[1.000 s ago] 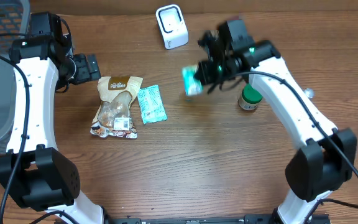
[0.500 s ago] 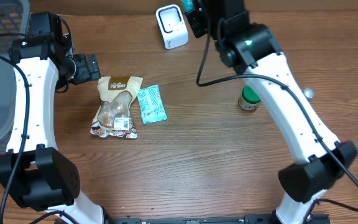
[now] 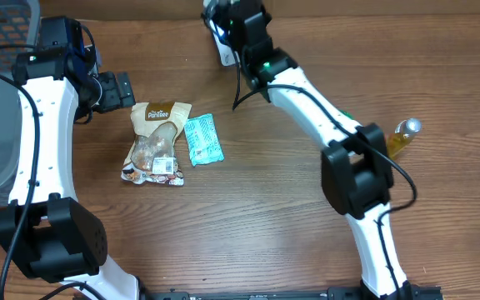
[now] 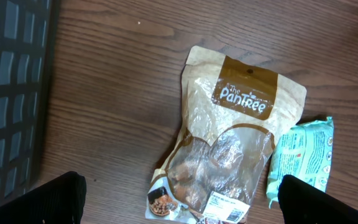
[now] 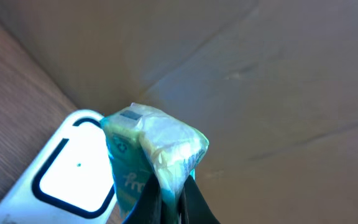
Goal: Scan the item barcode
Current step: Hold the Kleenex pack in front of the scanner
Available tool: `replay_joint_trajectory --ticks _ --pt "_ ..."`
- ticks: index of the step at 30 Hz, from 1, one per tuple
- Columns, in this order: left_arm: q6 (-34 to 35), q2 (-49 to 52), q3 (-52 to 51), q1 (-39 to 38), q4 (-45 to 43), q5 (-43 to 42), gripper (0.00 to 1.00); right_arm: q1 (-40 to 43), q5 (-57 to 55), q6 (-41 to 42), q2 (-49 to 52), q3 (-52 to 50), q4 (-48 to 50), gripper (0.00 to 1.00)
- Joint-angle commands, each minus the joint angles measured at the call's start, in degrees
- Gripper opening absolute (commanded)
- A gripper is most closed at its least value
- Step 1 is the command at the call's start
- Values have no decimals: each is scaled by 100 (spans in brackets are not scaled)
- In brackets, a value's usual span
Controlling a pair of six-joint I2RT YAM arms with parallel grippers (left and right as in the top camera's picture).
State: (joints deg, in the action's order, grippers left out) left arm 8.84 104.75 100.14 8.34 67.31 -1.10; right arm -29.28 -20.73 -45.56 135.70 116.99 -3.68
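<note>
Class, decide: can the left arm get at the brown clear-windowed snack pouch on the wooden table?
Probably yes. The left gripper hangs open facing the brown clear-windowed snack pouch, with nothing between them; the flat teal packet merely lies beside it.

Robot lab staged as a shop checkout: left arm (image 3: 44,125) and right arm (image 3: 323,117) at a wooden table (image 3: 248,217); white scanner (image 5: 61,168); snack bag (image 3: 154,142); mesh basket (image 3: 7,17).

One brand reads loud and clear: "The Pantree", white letters on the dark top band of the brown pouch (image 4: 229,149). A white label (image 4: 227,206) at the pouch's bottom edge is too fine to read. Teal packet (image 4: 302,158) beside the pouch: lettering illegible. The green packet (image 5: 148,155) in the right wrist view: print unreadable too.
</note>
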Motion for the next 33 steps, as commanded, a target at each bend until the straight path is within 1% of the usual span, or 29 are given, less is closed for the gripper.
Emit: replay_joint_trajectory --ticks 1,4,12,18,21,22,25,27,29,31,33 --pt "59 -136 125 -26 -7 -20 99 9 -157 -448 273 72 352 4" --pt "57 -136 125 -26 -7 -20 100 9 -173 -487 431 72 551 4" --pt "59 -136 125 -26 -7 -20 100 9 -85 -1198 817 72 999 4" --pt "59 -136 125 -26 -7 -22 100 33 -83 -1167 944 72 1038 4" --pt "59 -136 125 -26 -7 -20 100 46 -151 -1062 933 74 1224 4" --pt "59 -136 125 -26 -7 -20 100 46 -214 -918 907 74 1300 4" --pt "59 -136 125 -26 -7 -20 100 46 -256 -66 586 74 1351 4" --pt "59 -136 125 -26 -7 -20 100 46 -210 470 238 74 1099 4" --pt "59 -136 125 -26 -7 -20 100 46 -105 1123 -260 74 525 4" --pt "59 -136 125 -26 -7 -20 100 48 -107 1875 -796 74 -306 4" --pt "59 -136 125 -26 -7 -20 100 70 -105 2415 -1239 74 -1220 4"
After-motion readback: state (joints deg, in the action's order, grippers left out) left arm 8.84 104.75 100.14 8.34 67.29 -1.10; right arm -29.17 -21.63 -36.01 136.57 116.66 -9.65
